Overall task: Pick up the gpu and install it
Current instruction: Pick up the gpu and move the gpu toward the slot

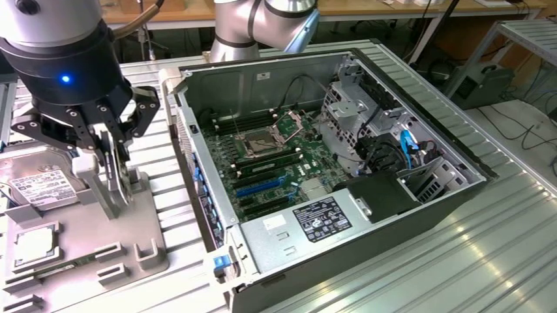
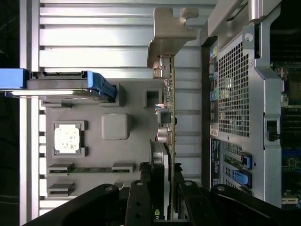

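The gpu (image 1: 115, 195) is a thin dark card standing on edge over the grey fixture tray (image 1: 143, 228), at the exterior view's left. My gripper (image 1: 111, 163) comes down from above and is shut on the card's upper part. In the wrist view the gpu (image 2: 170, 94) is seen edge-on, its silver bracket (image 2: 168, 33) at the end far from the black fingers (image 2: 141, 202), with my gripper (image 2: 167, 207) clamping its sides. Whether the card's lower edge rests in the tray or hangs just above it cannot be told.
The open computer case (image 1: 452, 163) lies at the exterior view's right of the tray, showing its motherboard (image 1: 278, 156) and blue slots (image 1: 257, 189). On the tray are a hard drive (image 1: 39, 186), a processor (image 1: 35, 244) and a memory stick (image 1: 70, 267). The case's rear panel (image 2: 235, 94) is close beside the card.
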